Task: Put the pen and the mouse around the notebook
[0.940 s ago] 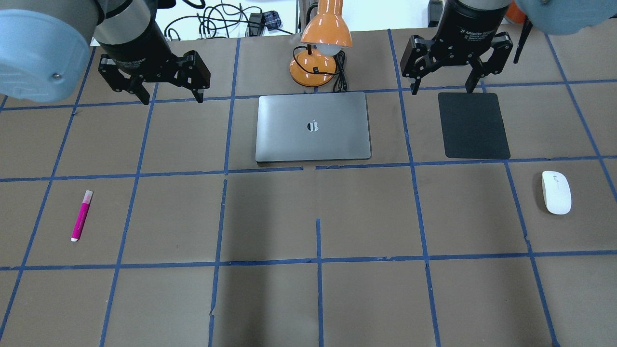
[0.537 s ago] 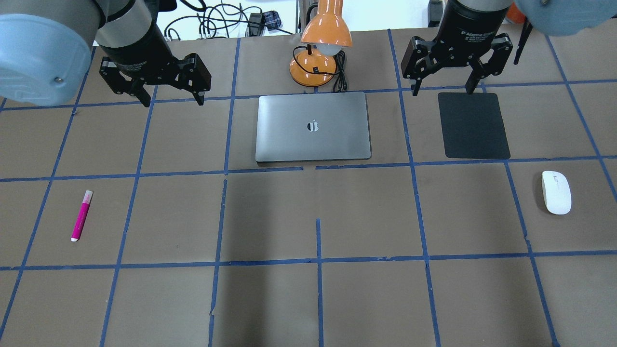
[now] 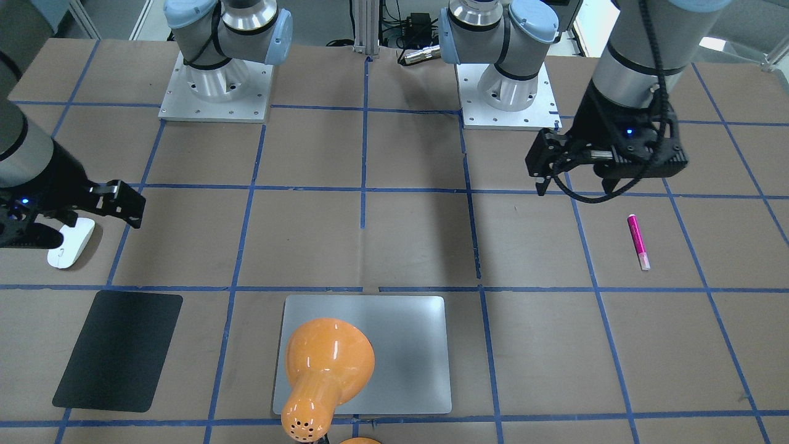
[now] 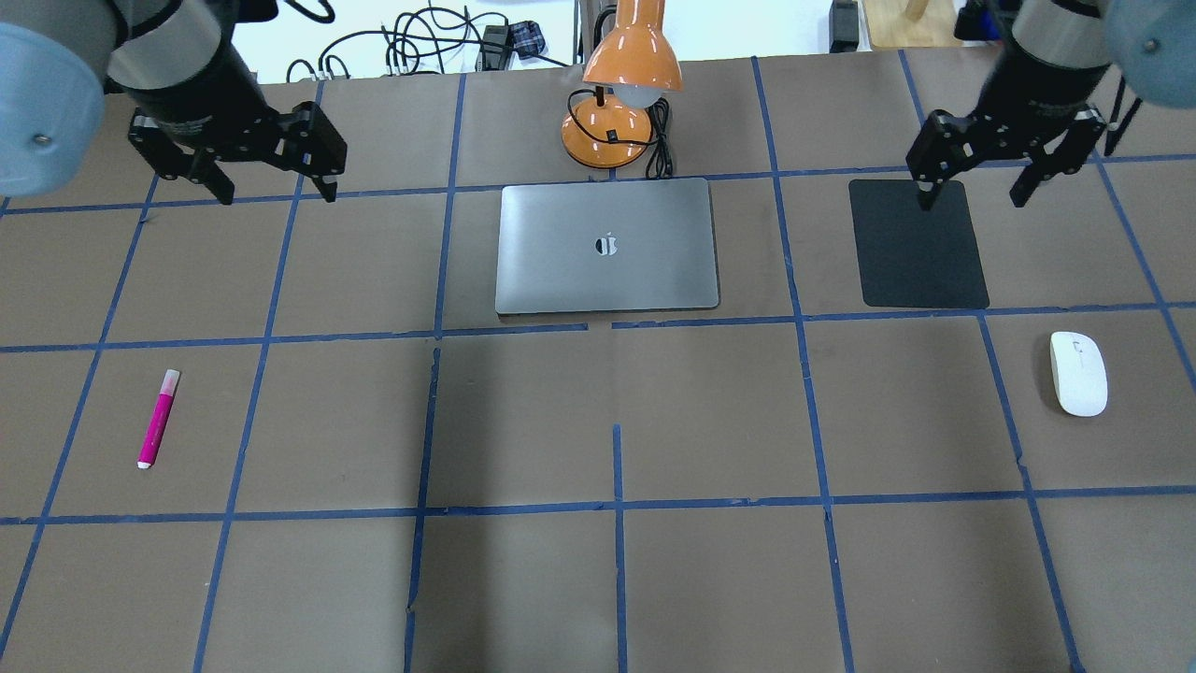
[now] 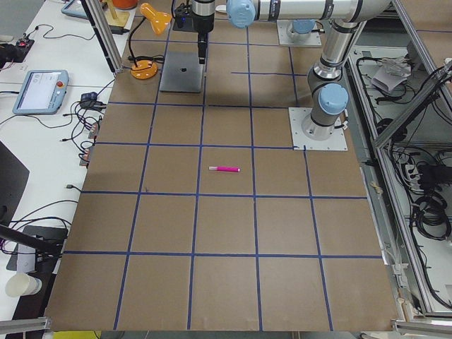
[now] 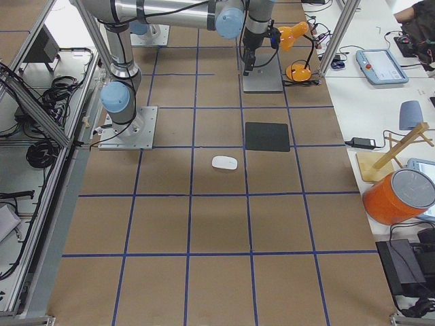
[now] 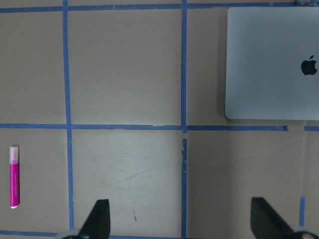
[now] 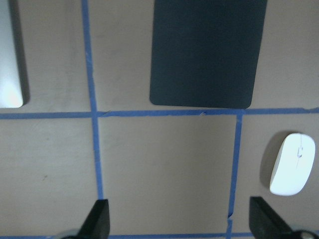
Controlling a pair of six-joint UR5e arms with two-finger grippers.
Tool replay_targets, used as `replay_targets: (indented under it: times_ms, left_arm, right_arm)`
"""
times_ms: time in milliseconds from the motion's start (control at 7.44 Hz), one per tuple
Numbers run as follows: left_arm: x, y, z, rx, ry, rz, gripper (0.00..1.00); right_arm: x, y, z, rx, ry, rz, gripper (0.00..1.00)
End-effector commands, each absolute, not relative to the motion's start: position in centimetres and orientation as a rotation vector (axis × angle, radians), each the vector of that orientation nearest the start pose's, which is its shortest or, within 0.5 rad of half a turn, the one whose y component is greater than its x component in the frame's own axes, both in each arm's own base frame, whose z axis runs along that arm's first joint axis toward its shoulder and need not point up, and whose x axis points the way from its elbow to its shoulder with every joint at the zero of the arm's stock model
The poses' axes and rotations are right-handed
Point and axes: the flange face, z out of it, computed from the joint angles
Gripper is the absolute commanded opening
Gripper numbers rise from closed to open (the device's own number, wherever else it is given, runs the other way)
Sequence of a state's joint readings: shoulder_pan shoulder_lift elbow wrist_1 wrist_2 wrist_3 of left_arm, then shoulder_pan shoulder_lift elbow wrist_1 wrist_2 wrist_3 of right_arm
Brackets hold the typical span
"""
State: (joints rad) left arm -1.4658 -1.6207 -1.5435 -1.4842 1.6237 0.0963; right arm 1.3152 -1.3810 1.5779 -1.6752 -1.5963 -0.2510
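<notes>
The magenta pen (image 4: 158, 419) lies flat at the table's left, well clear of the silver notebook (image 4: 607, 245) at the middle back. The white mouse (image 4: 1078, 373) rests at the far right. My left gripper (image 4: 277, 194) hangs open and empty above the table, left of the notebook and beyond the pen. Its wrist view shows the pen (image 7: 14, 177) at lower left and the notebook (image 7: 271, 62) at upper right. My right gripper (image 4: 972, 199) hangs open and empty over the table on the near side of a black mat. Its wrist view has the mouse (image 8: 293, 171) at lower right.
An orange desk lamp (image 4: 621, 84) stands just behind the notebook, its cord beside the base. A black mat (image 4: 918, 243) lies right of the notebook, with the mouse nearer the robot than it. Blue tape lines grid the brown tabletop. Cables lie beyond the far edge.
The left gripper has shifted left, away from the notebook. The right gripper has swung right, over the table on the mat's near side. Both stay open; pen, mouse and notebook have not moved.
</notes>
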Motion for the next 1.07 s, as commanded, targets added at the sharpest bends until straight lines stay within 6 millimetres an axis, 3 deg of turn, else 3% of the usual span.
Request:
replay_targets:
  times_ms: [0, 134, 269, 403, 537, 672, 806, 940]
  left_arm:
    - [2.9, -52.7, 44.9, 0.033, 3.082, 0.050, 1.00]
    - [8.2, -51.1, 41.6, 0.146, 3.108, 0.142, 1.00]
    - [13.7, -49.3, 38.5, 0.175, 3.134, 0.178, 1.00]
    - [18.1, -47.6, 34.1, 0.167, 3.140, 0.149, 1.00]
    - [19.2, -46.6, 29.0, 0.151, 3.102, 0.080, 1.00]
    - [19.6, -45.6, 24.5, 0.250, 3.083, 0.045, 1.00]
    - [20.8, -44.5, 21.4, 0.269, 3.096, 0.059, 1.00]
    - [21.9, -44.8, 19.9, 0.242, 3.086, 0.036, 1.00]
  right_arm:
    - [-12.0, -53.3, 29.8, 0.042, 3.144, 0.088, 1.00]
    - [-15.0, -51.5, 26.4, 0.112, 3.182, -0.007, 1.00]
    - [-16.7, -50.5, 23.8, 0.114, 3.252, 0.019, 1.00]
    - [-18.2, -50.3, 21.5, 0.117, 3.234, 0.075, 1.00]
    - [-19.4, -50.0, 19.7, 0.072, 3.215, 0.127, 1.00]
    - [-19.6, -50.0, 19.2, 0.071, 3.212, 0.142, 1.00]
    - [-19.6, -50.0, 18.9, 0.068, 3.208, 0.154, 1.00]
    - [-19.5, -50.0, 18.2, 0.071, 3.196, 0.164, 1.00]
